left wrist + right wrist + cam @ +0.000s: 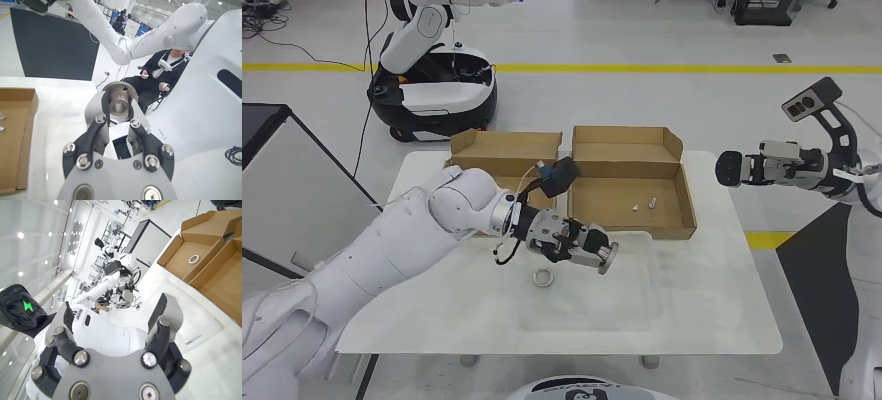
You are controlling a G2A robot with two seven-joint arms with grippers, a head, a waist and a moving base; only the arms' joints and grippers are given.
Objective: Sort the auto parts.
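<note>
- The left gripper point(117, 101) is clenched on a flanged metal bushing point(121, 88). Its two fingers press the hub from either side, and the wide flange faces away from the wrist.
- The top view places this held bushing over the middle of the bench point(712, 320), just in front of the two cardboard boxes.
- It sits above the far part of a clear shallow tray point(632, 300) that occupies the bench's centre towards the near edge.
- A loose metal ring point(540, 277) lies flat inside the tray's outline on the side nearer the bench's left edge. It is close to the left gripper but not touching it.
- The right-hand box point(607, 200) stands open along the far edge, towards the far right corner. Two small bolts point(644, 205) lie near each other on its floor.
- The left-hand box point(504, 150) stands close beside it along the far edge, towards the far left corner, and the left arm partly covers it.
- A second ring point(193, 259) lies flat on the floor of the left-hand box.
- The right gripper point(114, 306) is released, with its ribbed pads spread wide and nothing between them.
- In the top view it hangs in the air beyond the bench's right edge, level with the boxes and well apart from every part.
</note>
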